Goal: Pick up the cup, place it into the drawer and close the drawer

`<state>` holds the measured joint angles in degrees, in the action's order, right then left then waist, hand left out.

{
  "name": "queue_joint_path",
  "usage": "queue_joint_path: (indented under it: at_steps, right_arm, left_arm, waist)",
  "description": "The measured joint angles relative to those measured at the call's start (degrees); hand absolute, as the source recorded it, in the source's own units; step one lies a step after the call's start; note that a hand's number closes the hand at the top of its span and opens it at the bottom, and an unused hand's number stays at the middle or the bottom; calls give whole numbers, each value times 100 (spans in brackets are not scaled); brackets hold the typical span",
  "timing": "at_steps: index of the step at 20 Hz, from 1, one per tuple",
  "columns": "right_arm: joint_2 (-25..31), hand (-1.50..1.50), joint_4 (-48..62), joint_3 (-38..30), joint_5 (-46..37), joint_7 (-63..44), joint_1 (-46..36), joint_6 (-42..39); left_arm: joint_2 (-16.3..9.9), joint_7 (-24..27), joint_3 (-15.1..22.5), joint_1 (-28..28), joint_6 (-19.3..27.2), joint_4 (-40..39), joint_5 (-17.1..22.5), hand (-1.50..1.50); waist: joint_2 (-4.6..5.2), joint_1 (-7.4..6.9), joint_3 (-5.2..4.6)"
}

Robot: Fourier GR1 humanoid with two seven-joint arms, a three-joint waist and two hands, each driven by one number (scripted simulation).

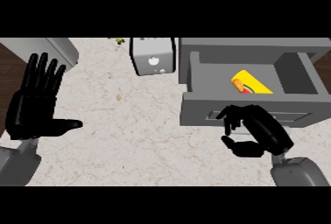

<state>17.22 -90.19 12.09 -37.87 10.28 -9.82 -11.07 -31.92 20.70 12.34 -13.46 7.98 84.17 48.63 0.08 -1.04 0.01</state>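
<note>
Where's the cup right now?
Head view, right side: the yellow cup lies inside the open drawer, beyond its front panel, with the right hand just in front of that panel.

Counter top (142, 127): pale beige stone look w/ faint brownish veins, fills most of the view. Dark brown wood-tone strip (6, 65) along the far left edge, another bit at upper right beside the grey cabinet. Grey box-shaped unit (55, 47) at top left corner, partly cut off. White toaster-like appliance (154, 56) at top centre, a few white knobs on its face. Light even, soft shadows.
</note>
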Motion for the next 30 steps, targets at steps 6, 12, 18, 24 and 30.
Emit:
queue_joint_path:
  at_steps: [6, 12, 18, 24, 30]
  right_arm:
    - [-260, -150, 1477, 79, -639, 211, -705, 382]
    - [-486, -150, 3252, -221, -867, 785, -1559, 810]
    - [-568, -150, 4929, -694, -854, 1356, -2619, 1052]
    - [-342, -150, 6235, -1124, -712, 2122, -3496, 979]
    - [-132, -150, 7041, -1308, -706, 2555, -4087, 768]
  left_arm:
    - [-56, 61, -327, 459, -512, 36, -51, -150]
    - [-68, 22, -751, 787, -967, 27, -49, -150]
    - [53, -57, -927, 913, -1178, 80, -155, -150]
    - [122, -43, -1041, 911, -1463, -40, -187, -150]
    - [236, -32, -987, 779, -1521, -125, -316, -150]
  waist:
    - [3, 14, 0]
    - [6, 6, 0]
    - [-8, -32, -17]
    - [-31, -113, -34]
    - [-8, -207, -30]
